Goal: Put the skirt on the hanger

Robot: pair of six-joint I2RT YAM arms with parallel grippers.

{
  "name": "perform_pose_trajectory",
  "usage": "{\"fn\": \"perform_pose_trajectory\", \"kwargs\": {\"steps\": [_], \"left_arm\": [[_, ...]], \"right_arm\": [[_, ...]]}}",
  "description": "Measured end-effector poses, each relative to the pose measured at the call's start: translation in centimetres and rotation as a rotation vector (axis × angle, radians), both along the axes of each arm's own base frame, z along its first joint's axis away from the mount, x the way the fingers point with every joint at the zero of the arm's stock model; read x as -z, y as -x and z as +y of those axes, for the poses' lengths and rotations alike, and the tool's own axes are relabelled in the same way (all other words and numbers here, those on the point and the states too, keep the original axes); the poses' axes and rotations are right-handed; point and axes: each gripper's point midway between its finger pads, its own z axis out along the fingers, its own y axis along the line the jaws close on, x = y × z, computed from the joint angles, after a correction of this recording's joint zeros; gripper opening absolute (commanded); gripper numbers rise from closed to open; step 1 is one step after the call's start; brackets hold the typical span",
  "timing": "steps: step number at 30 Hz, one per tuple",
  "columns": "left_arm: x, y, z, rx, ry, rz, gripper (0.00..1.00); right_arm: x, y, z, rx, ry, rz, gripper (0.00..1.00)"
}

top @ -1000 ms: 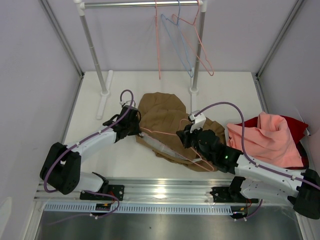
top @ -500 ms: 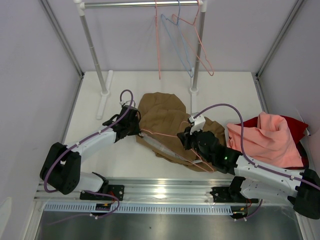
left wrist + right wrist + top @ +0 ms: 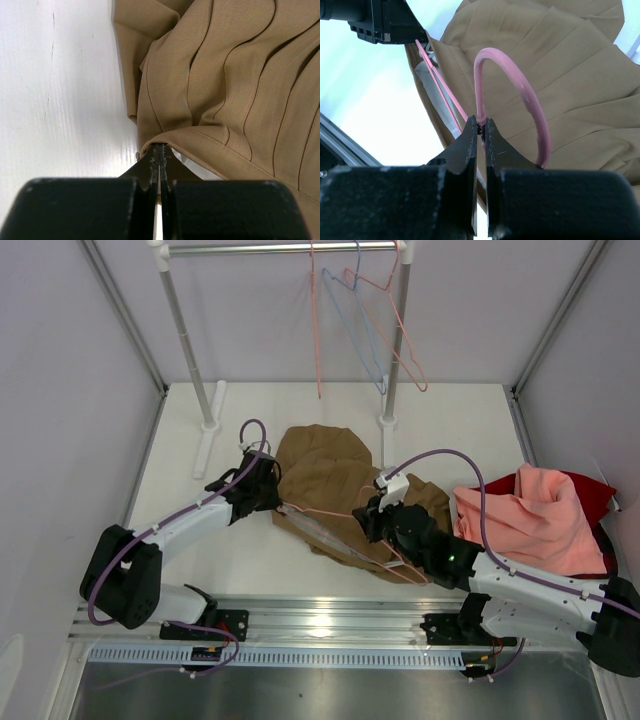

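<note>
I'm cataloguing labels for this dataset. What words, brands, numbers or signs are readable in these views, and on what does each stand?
No text can be read in any view.
The skirt and the hanger show no tag or print.
The arms and the metal base rail show no legible marking.
The small dark part on the rail is too small to tell whether it has any.

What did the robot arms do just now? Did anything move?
Hardly anything. The right gripper seems to have sunk a touch, taking along the pink hanger it pinches at the base of the hook. The left gripper stayed clamped on the edge of the skirt, and the skirt lay where it was.
</note>
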Motion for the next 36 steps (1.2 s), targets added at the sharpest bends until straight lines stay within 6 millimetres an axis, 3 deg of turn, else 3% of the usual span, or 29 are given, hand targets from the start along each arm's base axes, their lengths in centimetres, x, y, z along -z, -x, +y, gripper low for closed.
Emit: {"fn": "perform_pose_trajectory", "kwargs": {"steps": [18, 36], "left_arm": [[-1.2, -0.1, 0.0, 0.0, 0.022, -0.033, 0.0], [-0.8, 0.0, -0.2, 0.032, 0.033, -0.044, 0.0]], "right_arm": [[0.8, -0.3, -0.1, 0.024, 0.03, 0.005, 0.0], [1.2, -0.4, 0.0, 0.02, 0.045, 0.002, 0.0]]}}
